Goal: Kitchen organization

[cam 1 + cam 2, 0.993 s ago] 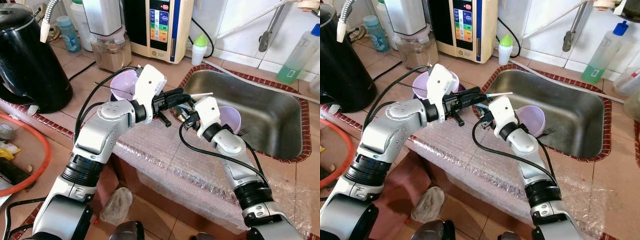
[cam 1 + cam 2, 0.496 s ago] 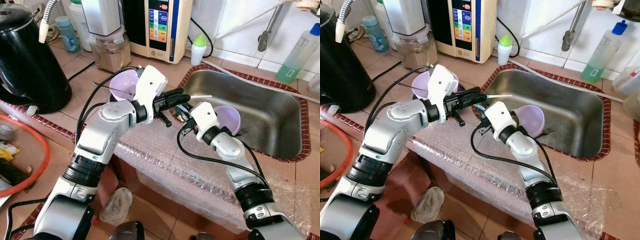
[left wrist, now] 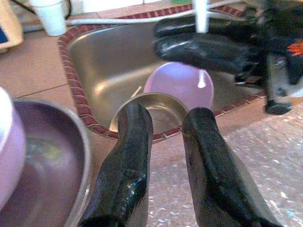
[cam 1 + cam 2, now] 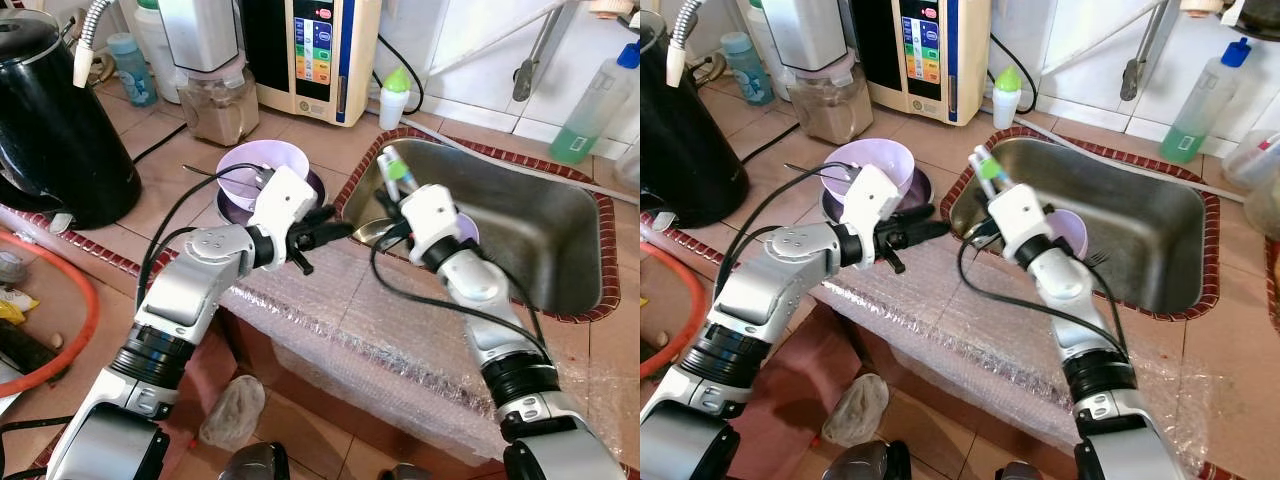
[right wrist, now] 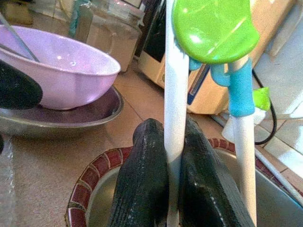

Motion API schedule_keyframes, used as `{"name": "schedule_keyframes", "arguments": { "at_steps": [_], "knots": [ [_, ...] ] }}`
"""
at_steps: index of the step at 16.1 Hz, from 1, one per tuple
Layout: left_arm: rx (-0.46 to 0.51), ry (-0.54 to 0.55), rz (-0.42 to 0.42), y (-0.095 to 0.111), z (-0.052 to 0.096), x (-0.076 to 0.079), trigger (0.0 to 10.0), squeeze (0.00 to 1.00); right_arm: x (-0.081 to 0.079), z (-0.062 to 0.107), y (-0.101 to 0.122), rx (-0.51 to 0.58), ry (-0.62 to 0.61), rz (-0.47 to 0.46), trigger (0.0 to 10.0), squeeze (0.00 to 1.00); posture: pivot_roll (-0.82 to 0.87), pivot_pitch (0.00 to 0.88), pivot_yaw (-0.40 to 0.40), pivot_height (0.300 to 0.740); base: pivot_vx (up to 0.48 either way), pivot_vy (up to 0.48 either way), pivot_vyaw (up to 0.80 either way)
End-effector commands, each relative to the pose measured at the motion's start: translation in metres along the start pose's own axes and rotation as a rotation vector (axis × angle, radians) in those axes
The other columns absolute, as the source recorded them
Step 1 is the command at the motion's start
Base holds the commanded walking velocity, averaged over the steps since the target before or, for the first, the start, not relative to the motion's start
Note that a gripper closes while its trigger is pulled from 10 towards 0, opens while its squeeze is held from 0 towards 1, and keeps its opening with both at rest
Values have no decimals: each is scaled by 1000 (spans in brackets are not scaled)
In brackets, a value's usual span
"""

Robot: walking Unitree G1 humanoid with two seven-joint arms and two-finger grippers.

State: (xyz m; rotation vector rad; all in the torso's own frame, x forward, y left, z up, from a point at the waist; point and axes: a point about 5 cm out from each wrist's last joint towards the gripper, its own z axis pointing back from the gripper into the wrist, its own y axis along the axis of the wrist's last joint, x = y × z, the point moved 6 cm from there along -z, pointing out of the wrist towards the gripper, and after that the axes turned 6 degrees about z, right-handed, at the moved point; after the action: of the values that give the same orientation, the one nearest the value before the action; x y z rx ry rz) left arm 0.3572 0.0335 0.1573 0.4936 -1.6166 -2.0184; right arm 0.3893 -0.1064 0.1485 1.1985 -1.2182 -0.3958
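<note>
My right gripper (image 4: 393, 216) is shut on a white-handled utensil (image 5: 174, 94) with a green head (image 5: 213, 28). A second white utensil with a blue neck (image 5: 240, 94) stands right beside it. Both are held upright (image 4: 390, 172) over the left rim of the steel sink (image 4: 560, 235). My left gripper (image 4: 338, 228) is open and holds nothing, with its fingers (image 3: 128, 156) apart over the bubble wrap just left of the sink. A lilac bowl (image 3: 182, 85) and a small steel bowl (image 3: 156, 106) lie in the sink. Another lilac bowl (image 4: 262, 165) sits in a steel dish (image 4: 228, 208) on the counter.
A black kettle (image 4: 60, 110), a blender (image 4: 215, 90), a water machine (image 4: 320, 50) and a small green-capped bottle (image 4: 395, 95) line the back of the tiled counter. A green soap bottle (image 4: 590, 110) stands behind the sink. Bubble wrap (image 4: 330, 310) covers the counter's front edge.
The white utensils, earlier level at the left fingertips, now stand upright in the right gripper. The left gripper has drawn back to the left and lower, uncovering the bowl and dish.
</note>
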Motion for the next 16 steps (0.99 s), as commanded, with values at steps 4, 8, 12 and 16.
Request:
{"name": "schedule_keyframes", "arguments": {
  "at_steps": [4, 8, 12, 16],
  "knots": [
    [14, 14, -57, 5, 1, -1, 10000, 1000, 6, 0, -7, -20, 0, 22, 0, 0, -24, 35, 60, 740, 0, 0, 0],
    [23, 14, -111, -9, 12, 5, 10000, 1000, 32, 5, -52, -208, -52, -92, 0, 0, -18, 57, 67, 740, 0, 0, 0],
    [55, 26, -125, -16, 12, 10, 10000, 1000, 41, 5, -74, -343, -72, -217, 10000, 1000, 11, 71, 60, 740, 0, 0, 0],
    [69, 65, -128, -19, 12, 6, 10000, 1000, 33, 7, -89, -440, -98, -397, 10000, 1000, 10, 65, 54, 740, 0, 0, 0]
  ]
}}
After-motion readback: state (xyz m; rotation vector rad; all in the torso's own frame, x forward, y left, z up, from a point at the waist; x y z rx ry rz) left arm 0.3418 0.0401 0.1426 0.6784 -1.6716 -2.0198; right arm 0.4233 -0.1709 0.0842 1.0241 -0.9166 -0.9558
